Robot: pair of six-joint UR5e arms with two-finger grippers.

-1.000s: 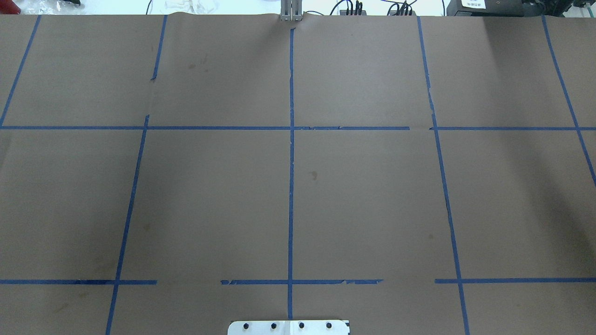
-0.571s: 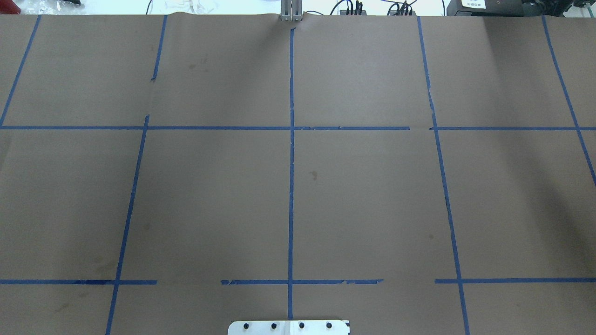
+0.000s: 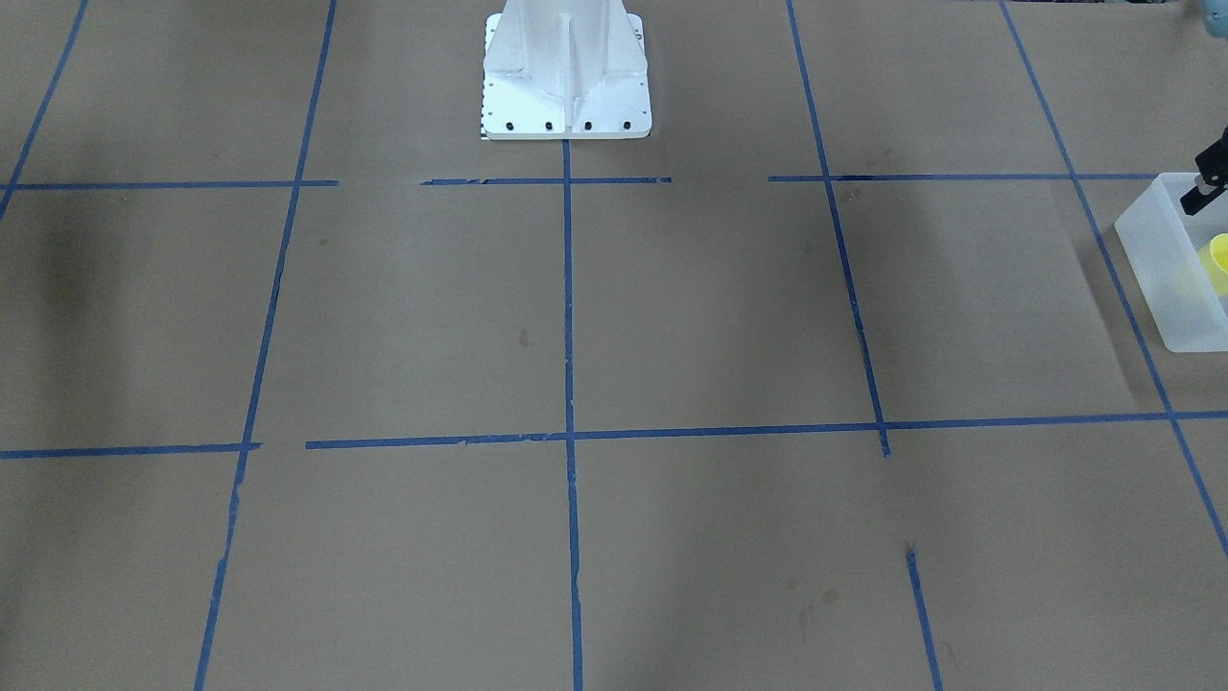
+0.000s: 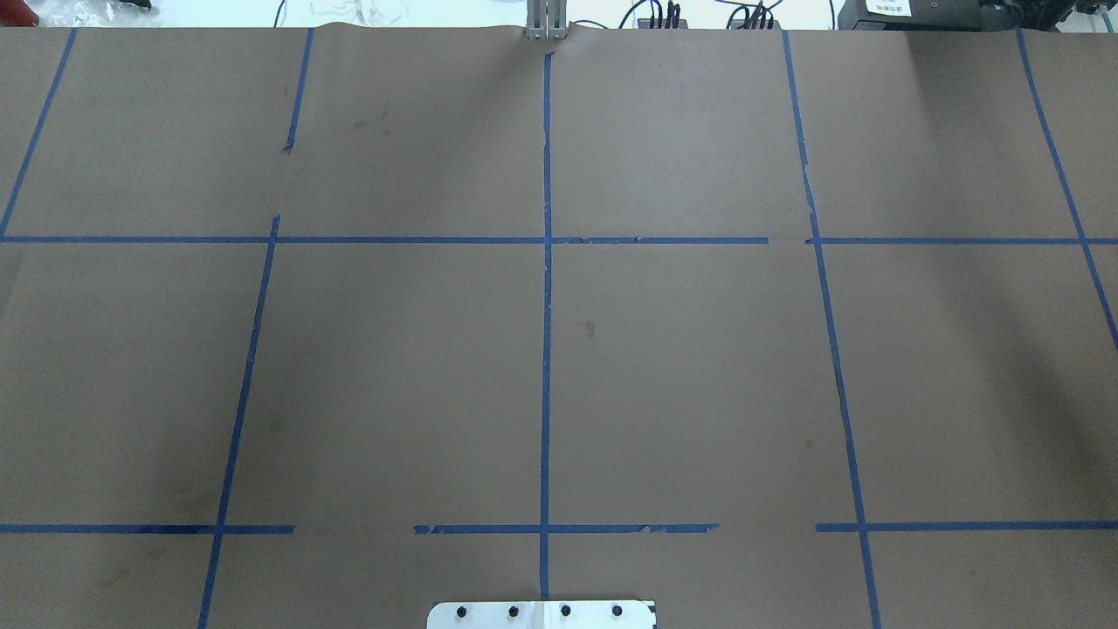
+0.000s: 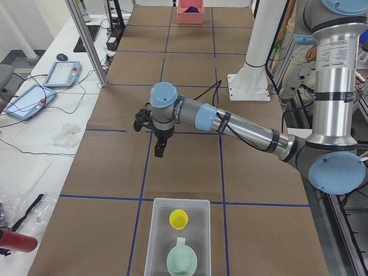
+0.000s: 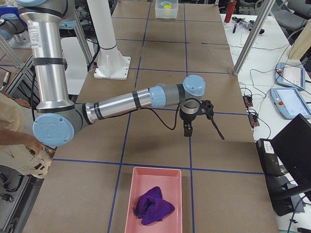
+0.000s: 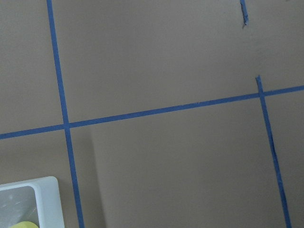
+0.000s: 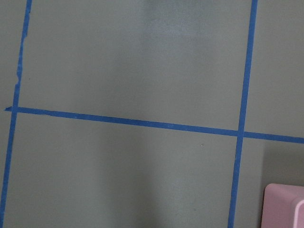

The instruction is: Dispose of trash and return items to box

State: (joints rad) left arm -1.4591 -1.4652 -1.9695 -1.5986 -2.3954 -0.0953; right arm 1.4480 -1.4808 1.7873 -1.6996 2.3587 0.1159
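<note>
The yellow cup (image 5: 179, 218) stands upright inside the frosted white box (image 5: 181, 201), beside a mint-green bowl (image 5: 181, 261). The cup (image 3: 1220, 257) and box (image 3: 1161, 259) also show at the right edge of the front-facing view, and the box corner (image 7: 47, 202) in the left wrist view. My left gripper (image 5: 160, 148) hangs over bare table, apart from the box; I cannot tell if it is open or shut. My right gripper (image 6: 187, 128) hangs over bare table at the other end; I cannot tell its state. Neither arm shows in the overhead view.
A pink tray (image 6: 125, 194) holding a purple cloth (image 6: 153, 208) sits at the right end of the table; its corner (image 8: 285, 204) shows in the right wrist view. The white robot base (image 3: 566, 77) stands mid-table. An operator (image 6: 19, 145) stands beside the robot.
</note>
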